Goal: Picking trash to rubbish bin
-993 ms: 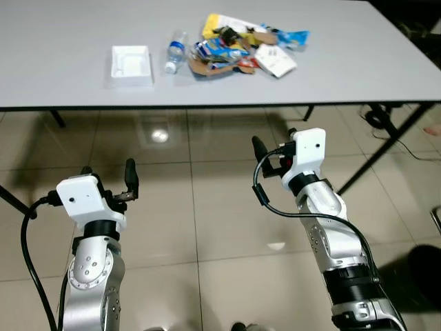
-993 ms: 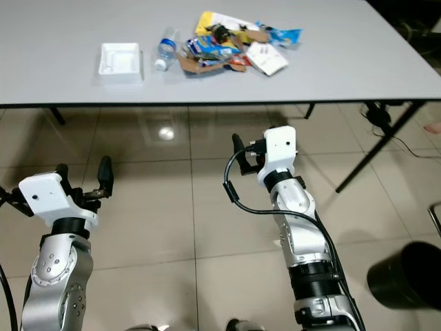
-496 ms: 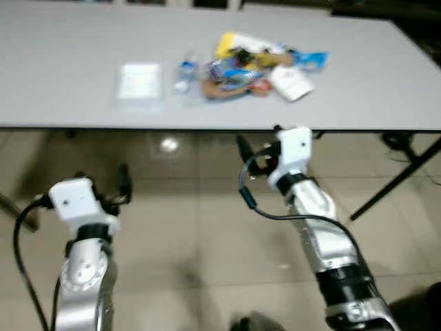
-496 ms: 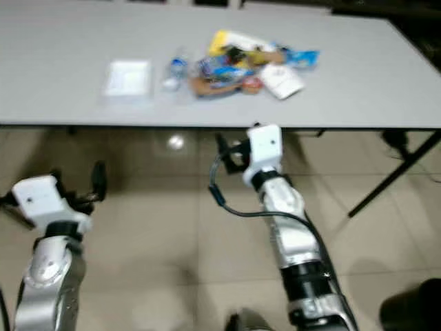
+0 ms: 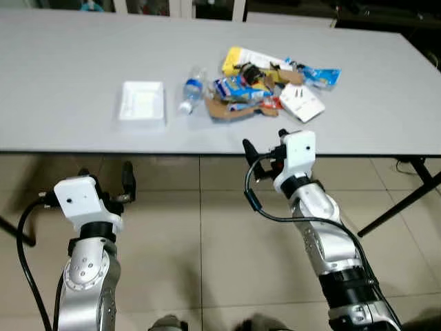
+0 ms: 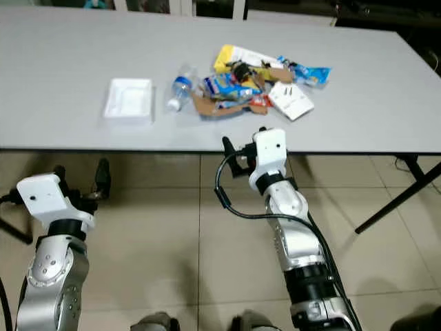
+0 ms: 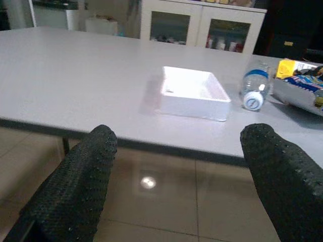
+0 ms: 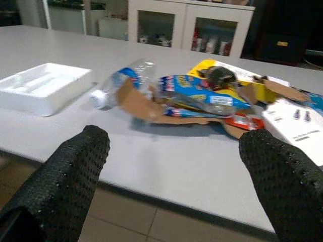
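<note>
Right gripper [image 8: 171,166]: jaws spread wide and empty, just short of the counter [image 5: 83,69] edge.
Trash pile [image 8: 212,101]: on the counter, straight ahead of the right jaws.
Left gripper [image 7: 176,171]: jaws apart, empty.
White tray [image 7: 193,92]: ahead of the left jaws, bottle [image 7: 254,88] beside it.

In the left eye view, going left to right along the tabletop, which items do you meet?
White tray → clear plastic bottle → heap of wrappers and torn cardboard → white carton → blue wrapper at the right end.
</note>
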You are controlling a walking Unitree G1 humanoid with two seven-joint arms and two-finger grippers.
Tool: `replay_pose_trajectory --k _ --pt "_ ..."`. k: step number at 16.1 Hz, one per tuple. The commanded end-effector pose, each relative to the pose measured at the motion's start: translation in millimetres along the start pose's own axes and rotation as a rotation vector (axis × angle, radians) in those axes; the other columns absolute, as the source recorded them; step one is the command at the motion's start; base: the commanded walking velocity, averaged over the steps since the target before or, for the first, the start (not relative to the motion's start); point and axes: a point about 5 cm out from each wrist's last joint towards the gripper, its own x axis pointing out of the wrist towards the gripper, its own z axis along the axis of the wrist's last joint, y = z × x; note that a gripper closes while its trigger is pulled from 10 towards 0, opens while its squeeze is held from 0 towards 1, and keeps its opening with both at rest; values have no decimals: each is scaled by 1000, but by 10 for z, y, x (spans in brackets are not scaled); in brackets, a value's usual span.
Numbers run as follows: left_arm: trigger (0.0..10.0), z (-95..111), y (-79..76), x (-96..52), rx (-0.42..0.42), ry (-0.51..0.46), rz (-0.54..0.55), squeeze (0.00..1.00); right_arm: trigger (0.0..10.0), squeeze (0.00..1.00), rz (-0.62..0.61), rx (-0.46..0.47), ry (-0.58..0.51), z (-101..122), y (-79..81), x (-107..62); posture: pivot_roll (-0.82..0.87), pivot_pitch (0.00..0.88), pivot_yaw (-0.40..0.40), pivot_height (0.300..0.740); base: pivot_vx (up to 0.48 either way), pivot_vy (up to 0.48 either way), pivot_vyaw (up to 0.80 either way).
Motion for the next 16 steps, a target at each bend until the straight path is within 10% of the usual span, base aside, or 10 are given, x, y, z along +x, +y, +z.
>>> replay_pose_trajectory --k 1,16 --pt "10000 -12 -60 -8 -11 6 -16 0 10000 0 -27 -19 -10 24 -97 -30 -18 162 -47 740 461 0 0" --pt "10000 -23 -57 8 -8 18 -3 0 10000 0 -16 -27 -15 31 -78 -26 -16 163 -52 740 458 0 0"
